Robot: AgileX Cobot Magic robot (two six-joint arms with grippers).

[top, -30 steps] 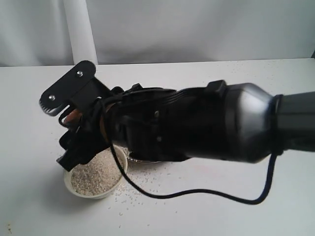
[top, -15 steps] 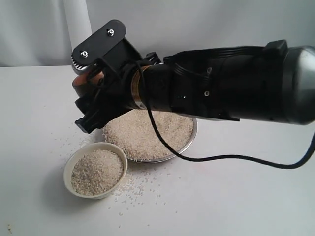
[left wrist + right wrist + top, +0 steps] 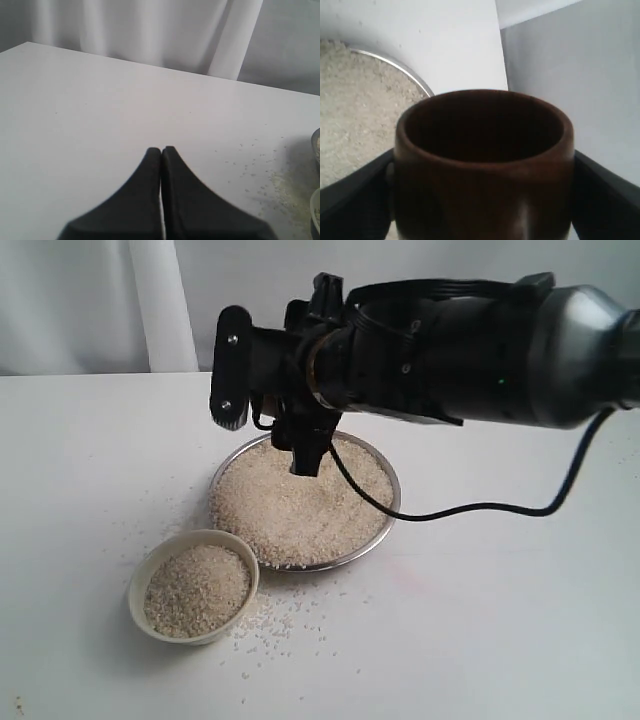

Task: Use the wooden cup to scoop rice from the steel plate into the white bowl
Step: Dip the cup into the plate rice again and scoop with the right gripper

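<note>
Now the right gripper [image 3: 482, 212] pinches the wooden cup [image 3: 482, 170] from both sides, high above the steel plate [image 3: 394, 502], which is heaped with rice [image 3: 300, 508]. The white bowl [image 3: 148, 624], also holding rice, sits below that gripper and off to one side, just beside the plate. The left gripper [image 3: 161, 155] is pressed tight together over the table [image 3: 100, 100].

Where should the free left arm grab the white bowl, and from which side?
Pinch the rim of the white bowl from above, on the side away from the steel plate. Its sloping wall would likely slip from a side squeeze, and the plate sits close on the other side. The left gripper is shut and must open first.
</note>
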